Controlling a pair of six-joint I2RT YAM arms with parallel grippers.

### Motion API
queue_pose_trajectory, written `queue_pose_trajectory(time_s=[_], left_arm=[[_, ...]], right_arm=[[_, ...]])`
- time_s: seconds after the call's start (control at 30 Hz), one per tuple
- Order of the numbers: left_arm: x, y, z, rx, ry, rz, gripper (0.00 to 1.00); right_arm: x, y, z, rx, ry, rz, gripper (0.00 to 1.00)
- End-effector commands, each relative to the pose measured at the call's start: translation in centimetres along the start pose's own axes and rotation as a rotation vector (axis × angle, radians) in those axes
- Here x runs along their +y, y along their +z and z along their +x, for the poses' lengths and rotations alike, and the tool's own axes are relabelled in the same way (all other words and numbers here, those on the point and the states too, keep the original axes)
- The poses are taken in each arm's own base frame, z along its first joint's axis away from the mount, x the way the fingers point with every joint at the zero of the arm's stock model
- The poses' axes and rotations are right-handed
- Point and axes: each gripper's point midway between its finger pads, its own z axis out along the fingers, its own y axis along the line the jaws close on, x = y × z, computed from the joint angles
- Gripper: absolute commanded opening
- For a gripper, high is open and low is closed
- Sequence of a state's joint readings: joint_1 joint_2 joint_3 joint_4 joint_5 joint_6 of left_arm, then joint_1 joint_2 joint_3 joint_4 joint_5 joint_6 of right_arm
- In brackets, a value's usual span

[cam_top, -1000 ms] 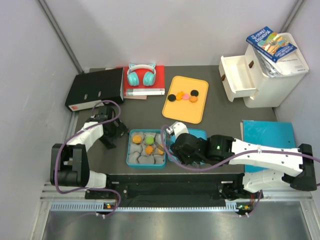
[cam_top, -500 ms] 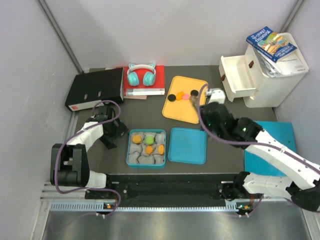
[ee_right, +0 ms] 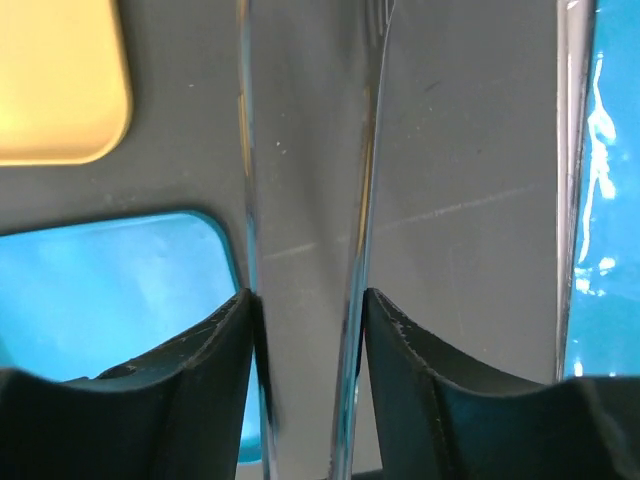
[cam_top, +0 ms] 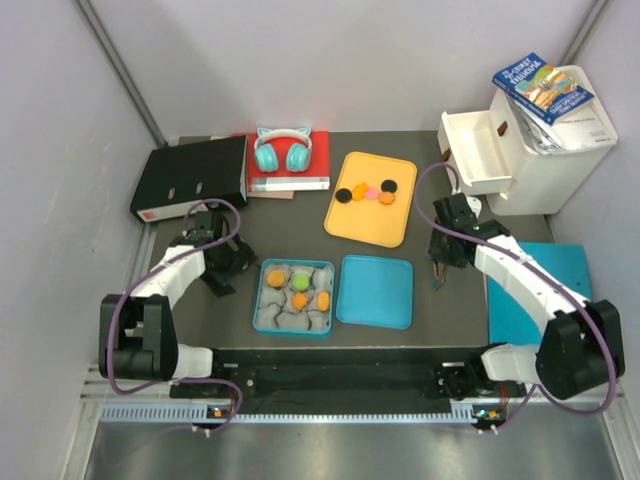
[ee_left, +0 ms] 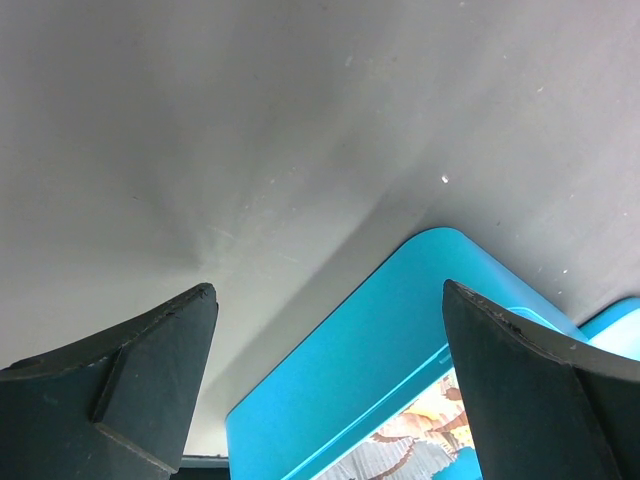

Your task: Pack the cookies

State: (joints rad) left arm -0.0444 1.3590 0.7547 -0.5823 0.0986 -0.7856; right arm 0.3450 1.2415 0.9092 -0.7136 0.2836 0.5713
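Right gripper (cam_top: 437, 272) hangs well right of the teal box (cam_top: 256, 300), beyond the lid (cam_top: 375, 291), tip pointing down at the bare table (cam_top: 455, 300). In the wrist view its jaws are holding a pair of metal tongs, probably the picking tool. Nothing can be seen carried on it.

Left gripper (cam_top: 225, 265) sits just left of the box, low, jaws spread wide with nothing between them. Likely parked there to steady the box or keep clear of the loading side.

Box: open, lined with grey-white paper cups (cam_top: 275, 318), presumably one seat per piece. Four cookies (cam_top: 299, 298) are seated in the far and middle cups: three orange and the green cookie (cam_top: 299, 280). The cups nearest the arms look unfilled.

Lid: lies flat, touching or nearly touching the box's right side, nothing in it. Judged set aside there so it is at hand for closing.

Yellow tray (cam_top: 365, 225): beyond the box and to its right, serving as the supply. Five pieces lie in a loose row across its middle: two black, two orange and the pink cookie (cam_top: 371, 191).

Packing roughly half done, by this count.
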Motion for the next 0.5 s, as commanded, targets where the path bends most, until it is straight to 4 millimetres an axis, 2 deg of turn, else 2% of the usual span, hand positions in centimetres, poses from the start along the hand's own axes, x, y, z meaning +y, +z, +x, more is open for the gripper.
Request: queue_pose_trajectory(time_s=[0.0,0.17,0.33,0.47], left_arm=[[-0.5,-0.4,-0.1,-0.010,0.011,0.039,0.99],[-0.5,-0.6,-0.5,-0.029,0.011,0.036,0.98],[-0.4,-0.5,-0.6,-0.028,0.009,0.027,0.98],[-0.2,-0.5,-0.7,-0.035,0.007,0.018,0.98]], right_arm=[[0.8,1.8,-1.1,0.006,0.069,-0.021,0.51],[-0.2,2.8,-2.2,-0.014,0.090,0.041,0.72],[-1.1,2.9,-3.1,-0.044,0.092,0.082,0.74],[-1.6,2.6,-3.0,-0.054,0.098,0.103,0.77]])
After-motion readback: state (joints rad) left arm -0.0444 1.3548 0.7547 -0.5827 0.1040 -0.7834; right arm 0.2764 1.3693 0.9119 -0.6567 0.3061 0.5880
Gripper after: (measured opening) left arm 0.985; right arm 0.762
